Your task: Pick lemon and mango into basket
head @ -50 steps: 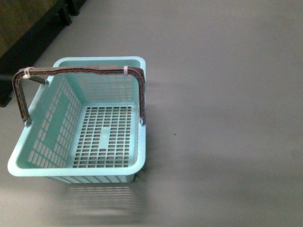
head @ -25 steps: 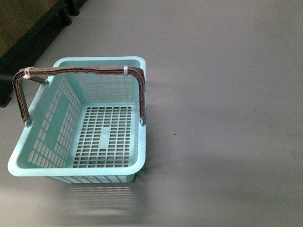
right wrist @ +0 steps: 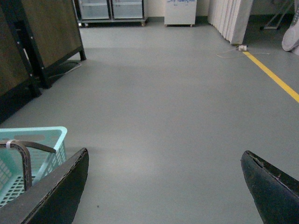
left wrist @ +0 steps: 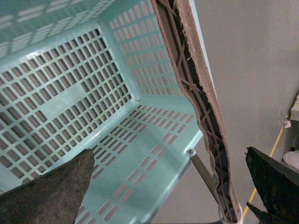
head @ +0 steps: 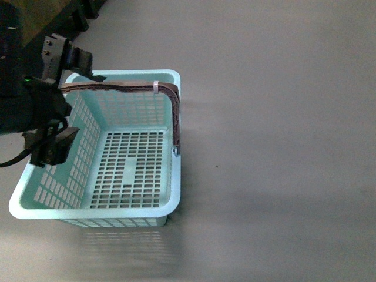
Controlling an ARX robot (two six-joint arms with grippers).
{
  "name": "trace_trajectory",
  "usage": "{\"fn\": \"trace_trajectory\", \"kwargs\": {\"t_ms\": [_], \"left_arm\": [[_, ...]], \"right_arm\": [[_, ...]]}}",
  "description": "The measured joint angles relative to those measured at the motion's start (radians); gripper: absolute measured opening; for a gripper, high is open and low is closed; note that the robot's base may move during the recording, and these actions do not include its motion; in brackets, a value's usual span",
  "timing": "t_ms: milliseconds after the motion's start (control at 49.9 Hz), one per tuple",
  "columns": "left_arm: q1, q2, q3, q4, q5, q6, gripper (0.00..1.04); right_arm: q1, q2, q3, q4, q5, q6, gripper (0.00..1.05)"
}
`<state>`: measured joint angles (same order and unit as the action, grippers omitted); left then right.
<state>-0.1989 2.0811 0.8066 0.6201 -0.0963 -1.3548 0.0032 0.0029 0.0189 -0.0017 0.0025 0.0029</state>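
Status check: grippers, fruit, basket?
Left gripper open, handle between its fingers. Right gripper open, empty. Basket empty; lemon, mango not in view.

Smooth grey floor [right wrist: 154,102] with a yellow line [right wrist: 275,78], dark wood-panelled furniture [right wrist: 49,32] along one side.

All views share the basket [head: 88,212]: front from above, left wrist close inside, right wrist low over the floor [right wrist: 163,116].

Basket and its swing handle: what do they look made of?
The basket looks like moulded plastic: uniform aqua, smooth, with regular slots in walls and floor. Its handle is probably plastic too: brownish, matt, a ribbed lattice with a rough edge in the left wrist view. The white tie on it is likely plastic.
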Motion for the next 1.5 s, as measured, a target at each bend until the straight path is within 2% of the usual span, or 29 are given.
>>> {"fn": "trace_trajectory", "kwargs": {"t_ms": [341, 542, 682, 802, 842, 903, 1123, 1244, 1504], "left_arm": [[-0.029, 0.211, 0.314, -0.049, -0.011, -0.083, 0.97], [-0.029, 0.263, 0.394, -0.087, 0.001, -0.099, 0.58], [-0.029, 0.264, 0.410, -0.121, -0.003, -0.114, 0.37], [-0.028, 0.251, 0.418, -0.224, -0.028, -0.129, 0.17], [-0.027, 0.235, 0.415, -0.237, -0.034, -0.166, 0.14], [-0.022, 0.190, 0.389, -0.262, -0.017, -0.180, 0.04], [-0.006, -0.042, 0.237, -0.306, -0.006, -0.213, 0.05], [0.013, -0.324, 0.085, -0.317, -0.010, -0.251, 0.05], [0.028, -0.777, -0.046, -0.517, -0.030, -0.333, 0.05]], "right_arm": [[0.000, 0.000, 0.000, 0.000, 0.000, 0.000, 0.96], [0.000, 0.000, 0.000, 0.000, 0.000, 0.000, 0.96], [0.000, 0.000, 0.000, 0.000, 0.000, 0.000, 0.96], [0.000, 0.000, 0.000, 0.000, 0.000, 0.000, 0.96], [0.000, 0.000, 0.000, 0.000, 0.000, 0.000, 0.96], [0.000, 0.000, 0.000, 0.000, 0.000, 0.000, 0.96], [0.000, 0.000, 0.000, 0.000, 0.000, 0.000, 0.96], [0.000, 0.000, 0.000, 0.000, 0.000, 0.000, 0.96], [0.000, 0.000, 0.000, 0.000, 0.000, 0.000, 0.96]]}}
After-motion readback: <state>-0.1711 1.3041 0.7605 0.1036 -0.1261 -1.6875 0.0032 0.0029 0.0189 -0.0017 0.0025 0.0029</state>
